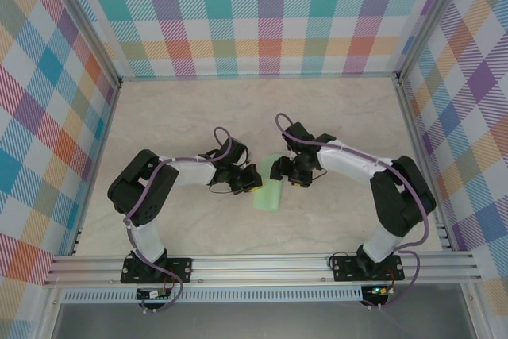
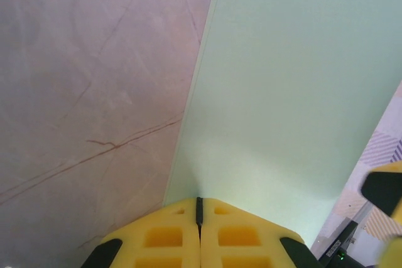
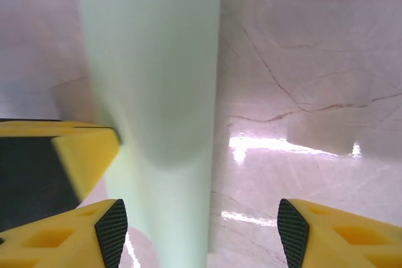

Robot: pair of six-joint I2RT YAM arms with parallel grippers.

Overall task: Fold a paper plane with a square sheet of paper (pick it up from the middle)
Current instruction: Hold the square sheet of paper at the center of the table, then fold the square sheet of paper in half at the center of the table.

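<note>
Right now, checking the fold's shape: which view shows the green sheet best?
Top external: the green sheet shows most of its outline. Left wrist shows one flat part at the shut left tool; right wrist, a blurred curved strip.

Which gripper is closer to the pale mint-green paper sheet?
Left. The left gripper is shut on the pale mint-green paper sheet; the right gripper hangs open beside it, not gripping.

The tabletop point(image 1: 198, 117) is that pale beige fake-marble look with thin brownish veins, and it's pretty glossy too: there's a bright glare patch point(image 3: 251, 145) on it in the right wrist view. The back wall point(image 1: 270, 13), left wall point(image 1: 40, 117) and right wall point(image 1: 468, 117) are all pastel plaid panels. Silver aluminium posts point(image 1: 79, 21) stand in the far corners, with a ribbed aluminium rail point(image 1: 262, 263) along the near edge.
</note>
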